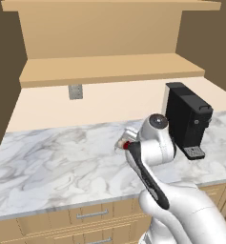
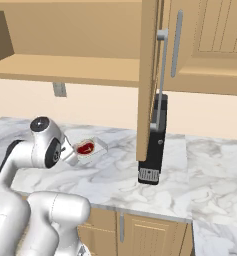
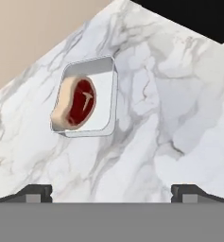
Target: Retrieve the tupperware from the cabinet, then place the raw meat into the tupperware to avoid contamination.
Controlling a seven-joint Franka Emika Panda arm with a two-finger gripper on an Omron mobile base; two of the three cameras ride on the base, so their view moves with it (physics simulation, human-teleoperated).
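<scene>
Tupperware [image 3: 101, 101] lying on the marble worktop [image 3: 170, 123], with the raw meat [image 3: 75, 103] inside it, red face up, pressed toward one end so that its fat rim overlaps the container's edge. Gripper [image 3: 111, 191] spread wide, holding nothing, hanging above the worktop and apart from the container; the two dark fingertips [image 3: 35, 191] seen at the bottom corners of the hand view.

White marble with grey veins across the whole worktop, backed by a pale beige wall carrying a small grey outlet plate [image 1: 76, 91]. Black coffee machine [image 1: 187, 120] standing upright on the worktop near the wall, well apart from the tupperware. Light-wood drawers [image 1: 93, 214] with horizontal grey handles below the worktop edge. Cabinet [image 2: 200, 45] mounted above, one door [image 2: 149, 80] swung open edge-on in the right base view, long grey bar handle down its front; open wooden shelf [image 1: 109, 69] beneath.

Partly hidden in the left base view: only a sliver of the container and a red fleck of the meat showing behind the arm's wrist. Coffee machine's upper part covered by the open door in the right base view. Cabinet top cut off by the frame.

Arm [image 1: 152, 143] rising from the base, elbow bent, forearm reaching forward over the worktop, hand angled down.
</scene>
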